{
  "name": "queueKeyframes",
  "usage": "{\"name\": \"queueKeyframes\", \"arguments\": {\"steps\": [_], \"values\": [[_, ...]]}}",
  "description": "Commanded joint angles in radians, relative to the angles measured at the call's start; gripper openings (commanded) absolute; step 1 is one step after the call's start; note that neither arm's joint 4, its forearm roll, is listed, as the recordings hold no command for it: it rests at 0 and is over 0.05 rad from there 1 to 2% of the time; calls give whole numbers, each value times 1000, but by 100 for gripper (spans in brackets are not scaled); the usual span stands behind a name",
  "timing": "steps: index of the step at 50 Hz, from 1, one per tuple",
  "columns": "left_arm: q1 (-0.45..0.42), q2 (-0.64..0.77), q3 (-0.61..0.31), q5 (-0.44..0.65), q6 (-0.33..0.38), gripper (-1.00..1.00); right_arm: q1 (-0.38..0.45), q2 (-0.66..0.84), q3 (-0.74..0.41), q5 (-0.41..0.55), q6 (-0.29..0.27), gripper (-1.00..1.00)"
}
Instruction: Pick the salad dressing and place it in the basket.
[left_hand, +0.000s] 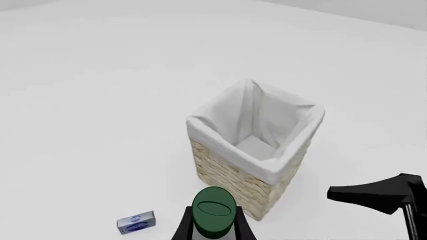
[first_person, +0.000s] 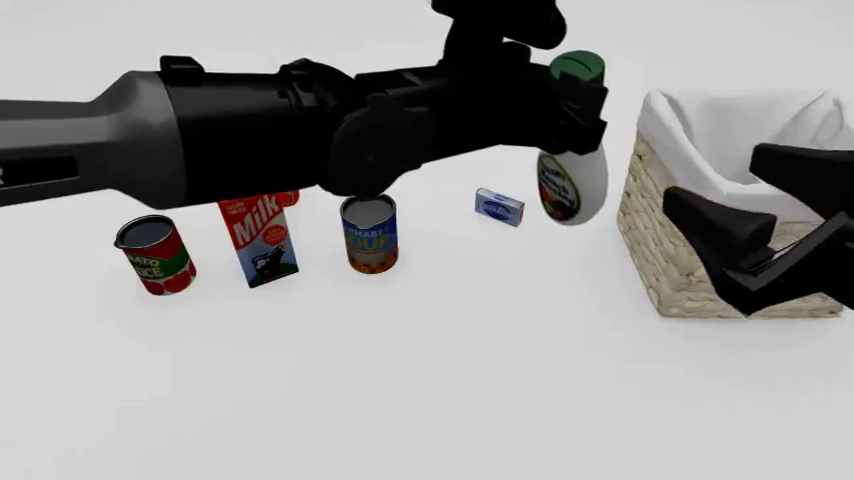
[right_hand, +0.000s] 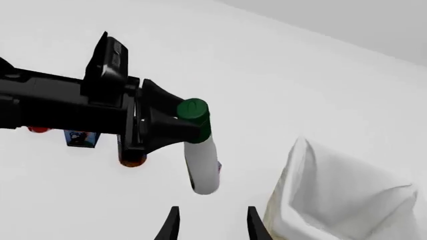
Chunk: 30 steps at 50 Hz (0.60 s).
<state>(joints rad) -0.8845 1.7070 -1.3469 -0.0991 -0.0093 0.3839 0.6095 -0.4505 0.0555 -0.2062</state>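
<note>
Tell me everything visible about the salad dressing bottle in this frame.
The salad dressing is a white teardrop-shaped bottle with a dark green screw cap and a green-and-red label. The left gripper clamps its neck just under the cap, so it hangs roughly upright, clear of the table, beside the basket but not yet over the opening. Nothing else touches it; the right gripper is open off to its right, in front of the basket.
</note>
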Motion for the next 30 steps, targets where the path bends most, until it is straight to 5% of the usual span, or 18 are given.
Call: {"name": "queueKeyframes", "arguments": {"steps": [1, 30], "values": [[-8, -9, -2, 0, 17, -100, 2, 82, -48, -9, -24, 100], [-29, -38, 16, -6, 12, -100, 23, 235, -76, -98, -28, 100]]}}
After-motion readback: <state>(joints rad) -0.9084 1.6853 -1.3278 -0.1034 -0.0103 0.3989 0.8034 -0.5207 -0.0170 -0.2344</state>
